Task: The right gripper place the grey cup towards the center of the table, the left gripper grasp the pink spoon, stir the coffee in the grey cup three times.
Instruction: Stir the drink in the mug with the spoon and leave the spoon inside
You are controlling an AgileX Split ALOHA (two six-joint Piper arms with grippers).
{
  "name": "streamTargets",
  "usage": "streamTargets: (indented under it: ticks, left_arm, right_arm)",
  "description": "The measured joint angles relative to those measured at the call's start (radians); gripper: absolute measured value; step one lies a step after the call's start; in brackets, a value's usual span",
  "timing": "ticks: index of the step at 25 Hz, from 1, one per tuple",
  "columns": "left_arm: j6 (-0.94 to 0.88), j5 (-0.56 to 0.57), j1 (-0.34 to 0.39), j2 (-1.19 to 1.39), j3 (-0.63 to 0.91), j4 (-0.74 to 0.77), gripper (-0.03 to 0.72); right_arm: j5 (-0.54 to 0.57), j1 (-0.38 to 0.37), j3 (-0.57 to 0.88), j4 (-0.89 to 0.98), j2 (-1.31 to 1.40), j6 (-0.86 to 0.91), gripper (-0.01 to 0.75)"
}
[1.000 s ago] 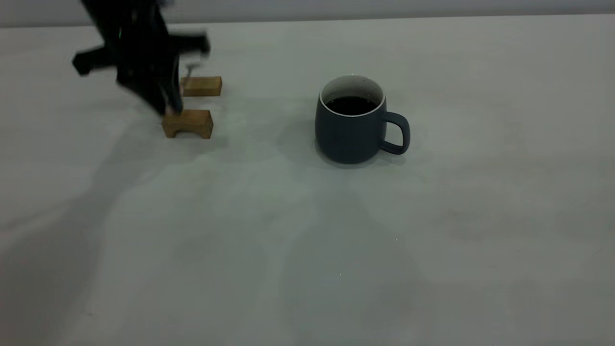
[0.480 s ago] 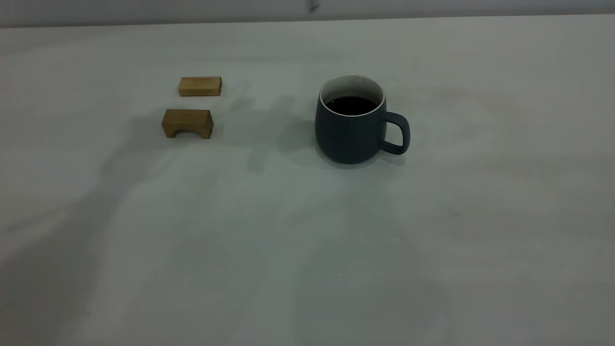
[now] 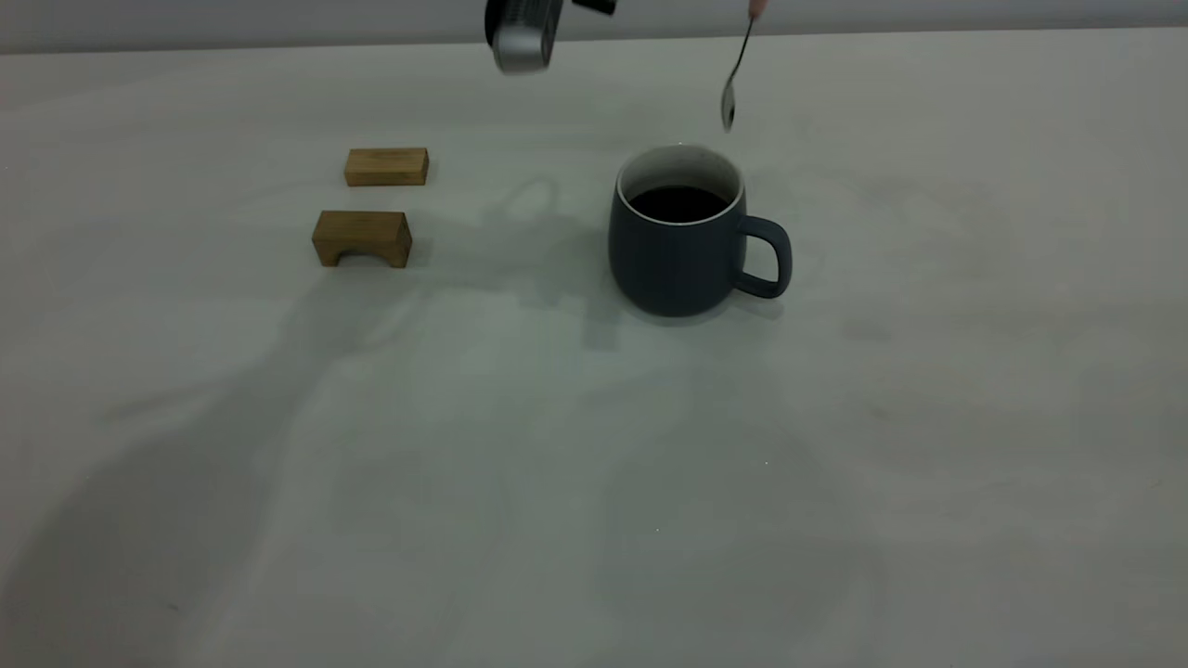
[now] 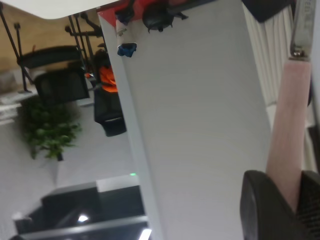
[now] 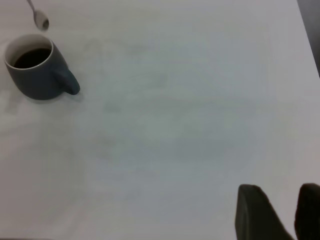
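The grey cup (image 3: 682, 250) stands upright near the middle of the table (image 3: 594, 482), handle to the right, with dark coffee (image 3: 679, 202) inside. The pink spoon (image 3: 734, 79) hangs bowl down just above the cup's far right rim, clear of the coffee. In the left wrist view my left gripper (image 4: 289, 200) is shut on the spoon's pink handle (image 4: 290, 125). In the exterior view only the left gripper's silver part (image 3: 524, 37) shows at the top edge. My right gripper (image 5: 287, 215) stands open over bare table, well away from the cup (image 5: 35, 70).
Two tan wooden blocks lie left of the cup: a flat one (image 3: 386, 167) and an arched one (image 3: 362, 238) in front of it. Bare table stretches in front of and to the right of the cup.
The left gripper left the wooden blocks, rose out of the exterior view, and now reappears at the top edge with the spoon hanging over the cup. The cup has not moved.
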Motion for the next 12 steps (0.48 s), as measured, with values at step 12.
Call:
streamTargets:
  ticks: [12]
  left_arm:
    - [-0.127,-0.063,0.0,0.077,0.0,0.032,0.168]
  right_arm:
    - [0.0,0.0,0.0,0.0,0.0,0.0,0.237]
